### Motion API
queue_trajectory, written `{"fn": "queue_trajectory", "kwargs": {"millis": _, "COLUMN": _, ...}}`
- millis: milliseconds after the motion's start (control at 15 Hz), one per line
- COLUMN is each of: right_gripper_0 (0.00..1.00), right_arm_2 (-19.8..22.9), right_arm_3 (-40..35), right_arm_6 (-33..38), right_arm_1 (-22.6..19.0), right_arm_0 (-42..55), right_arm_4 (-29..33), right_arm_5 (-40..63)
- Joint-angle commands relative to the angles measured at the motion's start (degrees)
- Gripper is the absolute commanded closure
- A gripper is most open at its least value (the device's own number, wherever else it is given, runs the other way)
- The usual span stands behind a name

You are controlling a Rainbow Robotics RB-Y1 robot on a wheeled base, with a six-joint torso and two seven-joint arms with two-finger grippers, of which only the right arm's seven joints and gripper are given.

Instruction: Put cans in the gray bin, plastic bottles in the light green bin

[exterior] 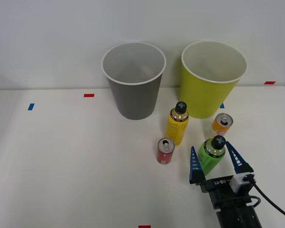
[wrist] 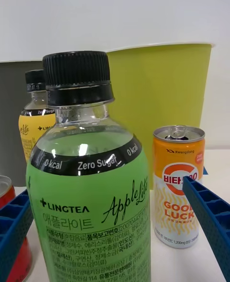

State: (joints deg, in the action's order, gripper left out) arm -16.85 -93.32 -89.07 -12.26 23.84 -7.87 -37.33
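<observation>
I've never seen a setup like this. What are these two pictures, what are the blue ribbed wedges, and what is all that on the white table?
Both pictures show one moment. One camera looks down from above the robot's arms; the other sits on its right wrist. The blue wedges are the two fingers of its right hand, spread open on either side of a green-labelled plastic bottle with a black cap, not gripping it yet. On the white table also stand a yellow-labelled black-capped bottle, a short red metal can, and an orange-and-white can. Behind them are a tall gray cup-shaped bin and a yellow-green bin. Nothing is held.
</observation>
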Motion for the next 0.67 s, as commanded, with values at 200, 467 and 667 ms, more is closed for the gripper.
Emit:
{"fn": "queue_trajectory", "kwargs": {"millis": 200, "right_gripper_0": 0.00, "right_arm_2": -0.3, "right_arm_3": 0.0, "right_arm_6": -0.9, "right_arm_1": -0.9, "right_arm_0": -0.6, "right_arm_4": -1.0, "right_arm_5": 0.0}}
{"fn": "queue_trajectory", "kwargs": {"millis": 467, "right_gripper_0": 0.00, "right_arm_2": -0.5, "right_arm_3": 0.0, "right_arm_6": -1.5, "right_arm_1": -1.6, "right_arm_0": -0.9, "right_arm_4": -2.1, "right_arm_5": 0.2}}
{"fn": "queue_trajectory", "kwargs": {"millis": 667, "right_gripper_0": 0.13, "right_arm_2": -0.6, "right_arm_3": 0.0, "right_arm_6": -2.4, "right_arm_1": -2.0, "right_arm_0": -0.8, "right_arm_4": -2.3, "right_arm_5": 0.2}}
